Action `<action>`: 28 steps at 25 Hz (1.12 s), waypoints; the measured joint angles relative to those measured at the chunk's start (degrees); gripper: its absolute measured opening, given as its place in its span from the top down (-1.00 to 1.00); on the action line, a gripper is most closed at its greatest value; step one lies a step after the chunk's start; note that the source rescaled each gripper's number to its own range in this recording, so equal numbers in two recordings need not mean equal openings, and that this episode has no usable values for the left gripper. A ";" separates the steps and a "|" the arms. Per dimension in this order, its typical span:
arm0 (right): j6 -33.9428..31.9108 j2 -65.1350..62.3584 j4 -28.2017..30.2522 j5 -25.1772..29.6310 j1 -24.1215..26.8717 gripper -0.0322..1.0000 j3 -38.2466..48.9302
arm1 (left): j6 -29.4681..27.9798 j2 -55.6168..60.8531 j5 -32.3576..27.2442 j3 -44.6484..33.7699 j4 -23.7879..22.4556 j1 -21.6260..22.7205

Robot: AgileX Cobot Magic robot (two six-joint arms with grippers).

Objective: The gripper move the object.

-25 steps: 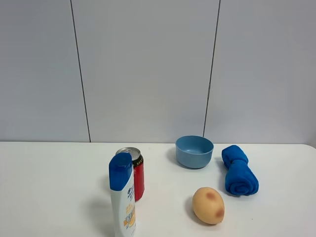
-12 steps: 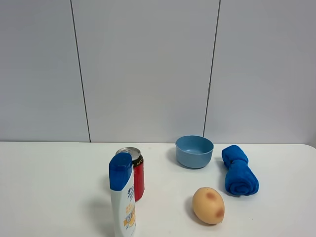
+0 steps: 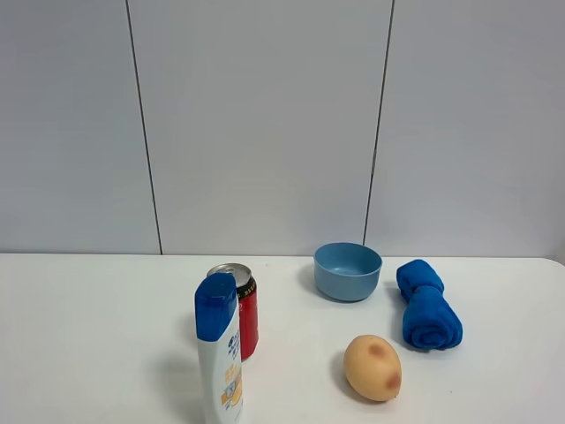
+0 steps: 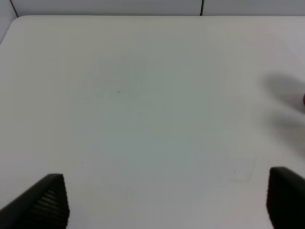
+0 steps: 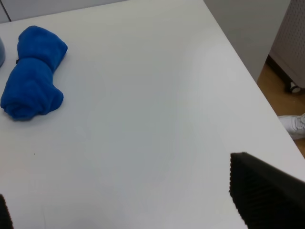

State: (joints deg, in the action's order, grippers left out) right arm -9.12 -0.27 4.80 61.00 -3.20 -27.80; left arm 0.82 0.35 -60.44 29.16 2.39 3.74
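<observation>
The object, a tall white shampoo bottle [image 3: 219, 353] with a blue flip cap and an orange label, stands upright near the table's front edge, left of centre, right in front of a red soda can [image 3: 237, 309]. Neither arm shows in the exterior high view. In the left wrist view my left gripper [image 4: 164, 202] hangs open over bare white table, its black fingertips [image 4: 45, 205] far apart at the picture's two corners. My right gripper [image 5: 119, 195] is open too, one black finger [image 5: 262, 191] showing over the table near its right edge. Neither holds anything.
A light blue bowl [image 3: 348, 270] stands at the back, right of centre. A rolled blue towel [image 3: 425, 305] [image 5: 32, 93] lies to its right. A tan potato [image 3: 372, 367] lies in front of the bowl. The table's right edge [image 5: 248, 71] drops to the floor.
</observation>
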 joint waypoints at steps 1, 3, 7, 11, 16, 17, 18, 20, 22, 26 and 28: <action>0.00 0.00 0.00 0.00 0.00 -0.57 0.00 | 0.00 0.00 0.00 0.00 0.00 0.00; 0.00 0.00 0.00 0.00 0.00 -0.57 0.00 | 0.00 0.00 0.00 0.00 0.00 0.00; 0.00 0.00 0.00 0.00 0.00 -0.57 0.00 | 0.00 0.00 0.00 0.00 0.00 0.00; 0.00 0.00 0.00 0.00 0.00 -0.57 0.00 | 0.00 0.00 0.00 0.00 0.00 0.00; 0.00 0.00 0.00 -0.02 0.00 -0.57 0.00 | 0.00 0.00 0.00 0.00 0.00 0.00; 0.00 0.00 0.00 -0.02 0.00 -0.57 0.00 | 0.00 0.00 0.00 0.00 0.00 0.00; 0.00 0.00 0.00 -0.02 0.00 -0.57 0.00 | 0.00 0.00 0.00 0.00 0.00 0.00; 0.00 0.00 0.00 -0.02 0.00 -0.57 0.00 | 0.00 0.00 0.00 0.00 0.00 0.00; 0.00 0.00 0.00 -0.02 0.00 -0.57 0.00 | 0.00 0.00 0.00 0.00 0.00 0.00; 0.00 0.00 0.00 -0.02 0.00 -0.57 0.00 | 0.00 0.00 0.00 0.00 0.00 0.00; 0.00 0.00 0.00 -0.02 0.00 -0.57 0.00 | 0.00 0.00 0.00 0.00 0.00 0.00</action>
State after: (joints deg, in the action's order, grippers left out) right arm -9.12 -0.27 4.80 60.97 -3.20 -27.80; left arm 0.82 0.35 -60.44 29.16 2.39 3.74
